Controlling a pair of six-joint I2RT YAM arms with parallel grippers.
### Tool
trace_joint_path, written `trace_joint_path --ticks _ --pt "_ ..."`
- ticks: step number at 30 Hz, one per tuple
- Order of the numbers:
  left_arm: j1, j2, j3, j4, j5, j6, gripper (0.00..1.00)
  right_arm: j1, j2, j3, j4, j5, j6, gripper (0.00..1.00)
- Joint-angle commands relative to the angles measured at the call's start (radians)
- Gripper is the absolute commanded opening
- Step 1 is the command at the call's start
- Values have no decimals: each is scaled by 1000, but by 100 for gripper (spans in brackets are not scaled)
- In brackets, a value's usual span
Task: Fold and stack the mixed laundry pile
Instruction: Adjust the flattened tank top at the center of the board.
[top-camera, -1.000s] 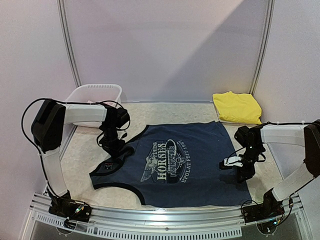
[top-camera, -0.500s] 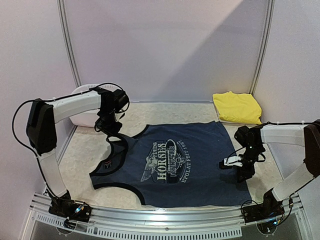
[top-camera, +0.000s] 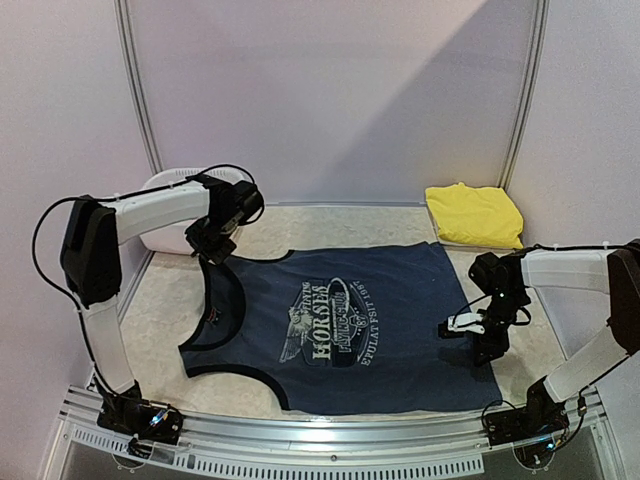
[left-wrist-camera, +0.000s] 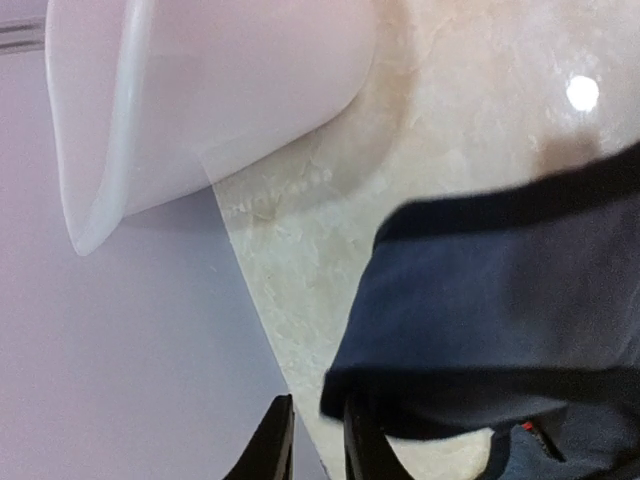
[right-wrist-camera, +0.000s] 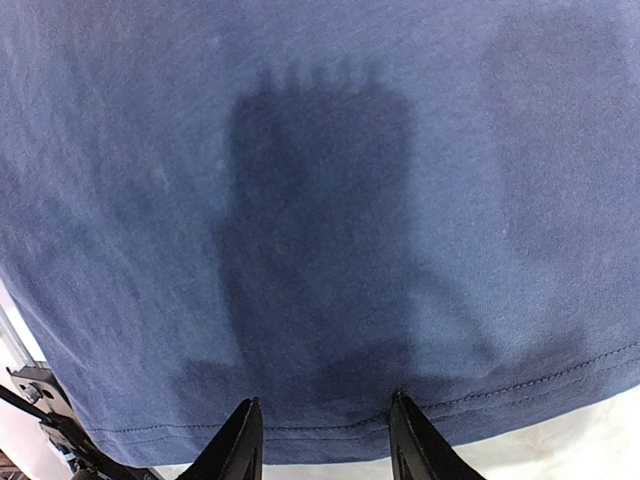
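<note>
Navy tank (top-camera: 340, 330) lies spread flat, print up, at the middle of the table (top-camera: 160, 300); I judge it is laid out for folding. Yellow garment (top-camera: 473, 214) sits folded at the far right corner, well apart, likely the start of the stack. No pink item is visible.

Left gripper (left-wrist-camera: 315, 450) is at the tank's far-left strap, near the basket (left-wrist-camera: 200, 100). The strap runs up to it, so I judge this step to be drawing the shoulder out straight. Its fingers (left-wrist-camera: 272, 445) stand nearly together with a thin slit between them. The strap's edge meets one tip, but I cannot tell whether cloth is pinched.

Right gripper (right-wrist-camera: 325, 445) is over the hem on the tank's right side, jaws partly apart, holding nothing, placed, I judge, to anchor that end
</note>
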Motion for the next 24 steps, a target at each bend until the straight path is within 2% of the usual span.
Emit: trace_joint_path --ticks 1,6,9,13,17,19,24 --pt "-37 34 -70 -2 -154 -4 25 -5 -13 -12 15 -29 17 43" --pt "-37 25 -102 -11 -153 -77 38 -4 -11 -7 9 -31 19 43" --pt "-11 -29 -114 23 -44 -123 44 -4 -16 -6 8 -31 17 43" --pt "31 -94 -153 74 245 -198 45 -4 -19 3 3 -41 22 43" --pt "7 -167 -220 123 478 -220 45 -9 -40 28 -17 -59 35 44" --pt "-24 -192 -240 130 541 -216 45 -22 -54 65 -34 -91 45 45" --pt "-117 -204 -262 105 583 -139 42 -55 -45 214 -105 -218 64 47"
